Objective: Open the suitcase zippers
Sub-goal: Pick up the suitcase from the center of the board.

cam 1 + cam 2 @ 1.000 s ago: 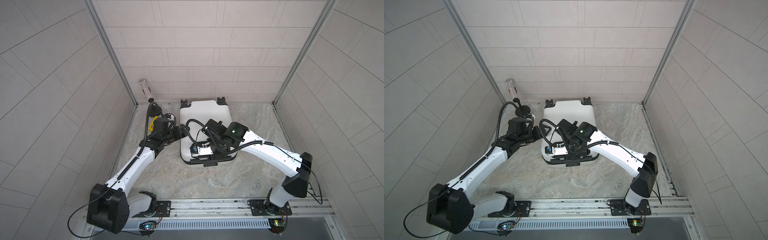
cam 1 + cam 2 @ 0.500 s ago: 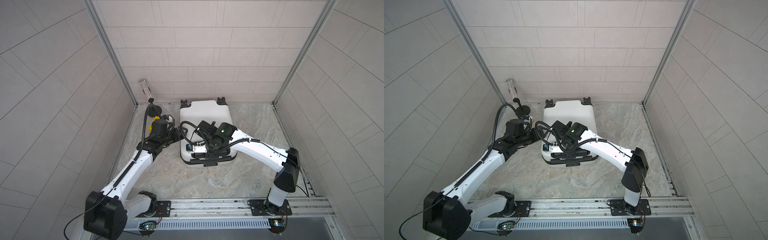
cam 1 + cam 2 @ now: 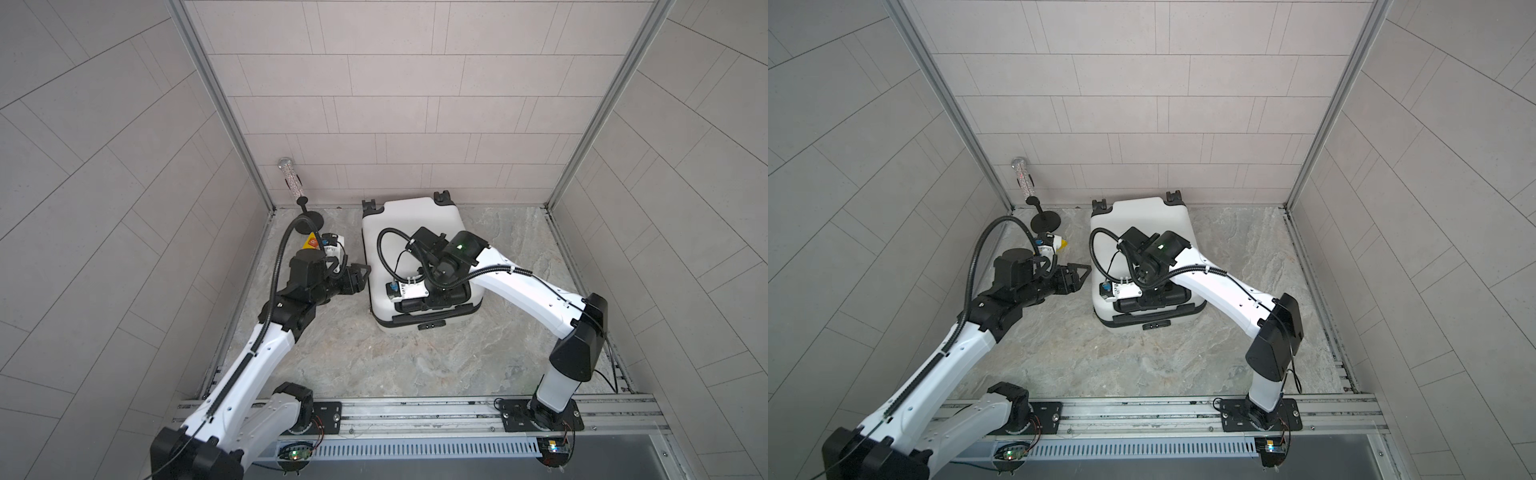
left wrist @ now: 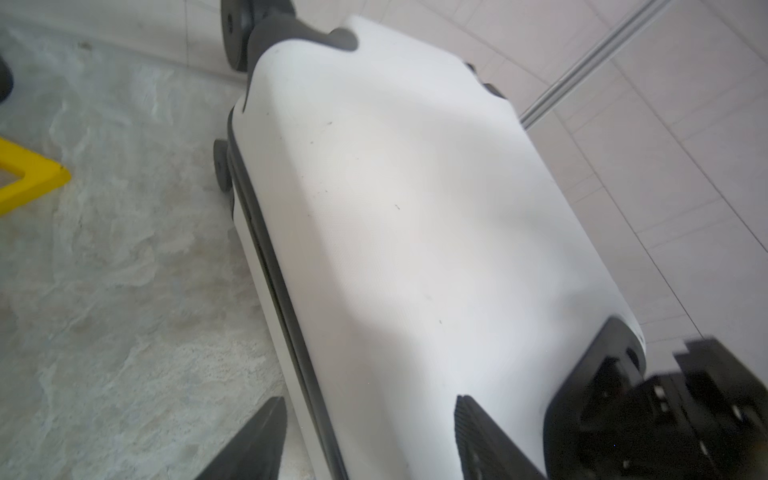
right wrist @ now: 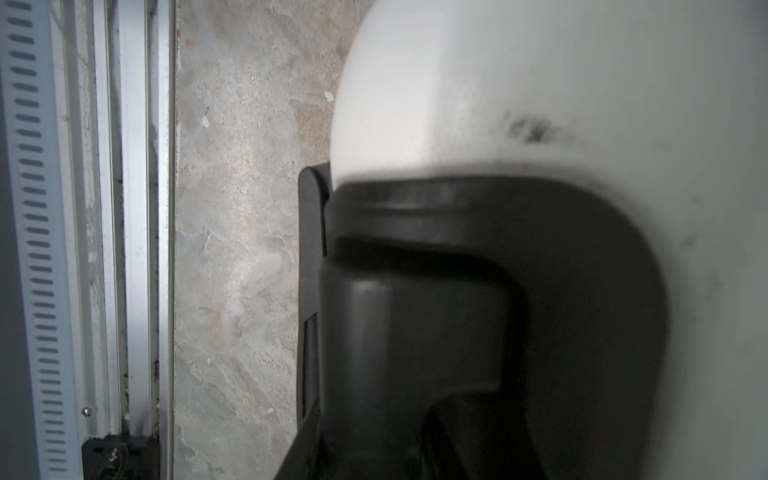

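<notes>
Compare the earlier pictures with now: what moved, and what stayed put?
The right arm's elbow drew in toward the suitcase; the right end effector stayed at its handle panel. The left end effector stayed beside the case, jaws open. Suitcase turned slightly, its handle end shifting to the right.

The suitcase has a matt white hard-plastic shell, finely grained and lightly scuffed. The zippers run as a dull black band along its rim, and the handle panel is smooth black plastic. It lies on a rough, mottled stone-look worktop, beside a brushed metal rail and matt grey tiled walls.
</notes>
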Available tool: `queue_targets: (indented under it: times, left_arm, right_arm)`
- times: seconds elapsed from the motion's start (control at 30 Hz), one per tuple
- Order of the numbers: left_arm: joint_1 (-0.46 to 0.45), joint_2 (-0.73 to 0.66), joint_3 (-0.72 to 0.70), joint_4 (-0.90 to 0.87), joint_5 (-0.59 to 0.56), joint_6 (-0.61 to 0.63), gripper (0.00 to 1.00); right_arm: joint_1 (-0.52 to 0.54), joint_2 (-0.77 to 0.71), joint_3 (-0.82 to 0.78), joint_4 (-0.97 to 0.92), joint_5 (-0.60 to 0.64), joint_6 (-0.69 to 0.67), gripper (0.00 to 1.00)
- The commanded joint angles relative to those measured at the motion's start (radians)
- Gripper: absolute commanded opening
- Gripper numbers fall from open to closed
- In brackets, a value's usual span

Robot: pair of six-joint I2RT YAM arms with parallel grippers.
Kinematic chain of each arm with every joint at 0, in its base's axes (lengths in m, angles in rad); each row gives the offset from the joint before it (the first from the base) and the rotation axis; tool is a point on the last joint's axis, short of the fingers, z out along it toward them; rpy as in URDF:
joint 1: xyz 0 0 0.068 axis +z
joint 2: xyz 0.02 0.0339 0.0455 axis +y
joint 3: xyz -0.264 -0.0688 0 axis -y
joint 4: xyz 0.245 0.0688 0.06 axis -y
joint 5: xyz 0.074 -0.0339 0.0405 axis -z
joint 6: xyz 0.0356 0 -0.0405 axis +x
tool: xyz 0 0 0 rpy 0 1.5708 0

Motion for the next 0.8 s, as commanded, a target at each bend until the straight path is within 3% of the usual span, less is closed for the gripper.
queue_targets:
  times: [0.0,0.07,0.17,0.4,0.5,0.77]
  left_arm:
    - [-0.012,-0.11,-0.148,0.193,0.079,0.094,0.64]
    - [-0.04,-0.184,-0.262,0.368,0.091,0.099,0.57]
    - [-0.122,-0.253,-0.41,0.551,0.008,0.169,0.52]
    - [-0.248,-0.206,-0.447,0.482,-0.001,0.393,0.44]
    - [-0.271,-0.15,-0.487,0.565,0.061,0.408,0.39]
    - [-0.331,-0.05,-0.519,0.653,0.053,0.437,0.34]
  right_arm:
    - [-0.056,-0.112,0.101,-0.019,-0.001,-0.099,0.0]
    - [-0.079,-0.08,0.153,-0.108,-0.009,-0.179,0.0]
    - [-0.094,-0.046,0.217,-0.181,0.021,-0.222,0.0]
    - [-0.124,-0.076,0.248,-0.194,0.005,-0.299,0.0]
    - [-0.124,-0.074,0.255,-0.198,0.023,-0.309,0.0]
    - [-0.124,-0.076,0.259,-0.194,0.021,-0.314,0.0]
